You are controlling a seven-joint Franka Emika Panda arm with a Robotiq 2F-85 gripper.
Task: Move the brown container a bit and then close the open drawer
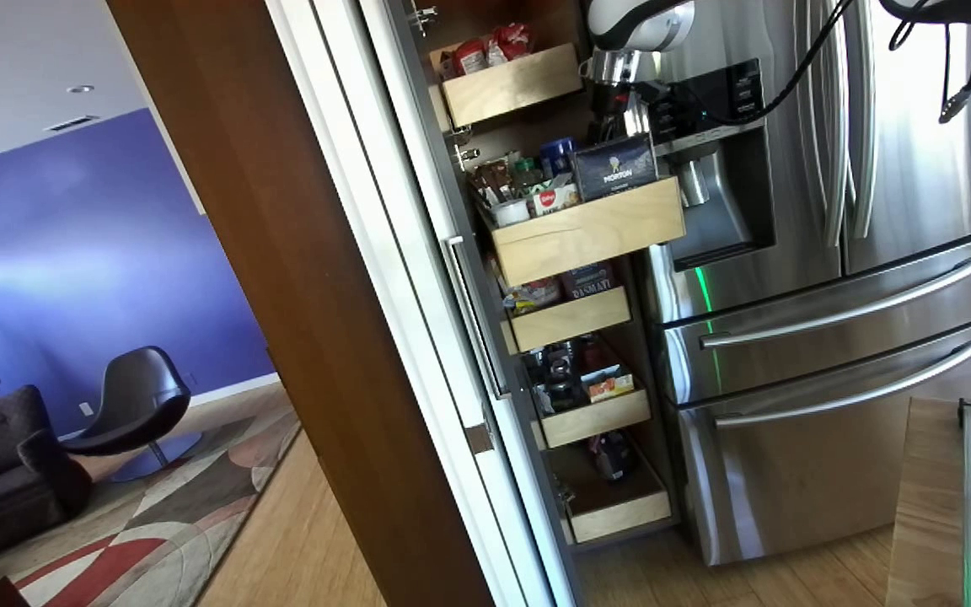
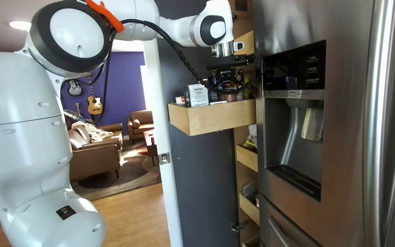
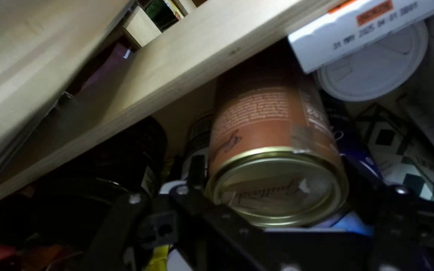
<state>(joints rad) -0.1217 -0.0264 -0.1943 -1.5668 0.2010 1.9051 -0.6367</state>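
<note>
End effector: positioned over the open drawer; jaws parted, one at either side of the brown container; whether it is gripped cannot be told. Brown container: set inside the drawer, near a side edge. Morton box: stood at the drawer's front corner. Open drawer: pulled out, well apart from the edge of the bench.
</note>
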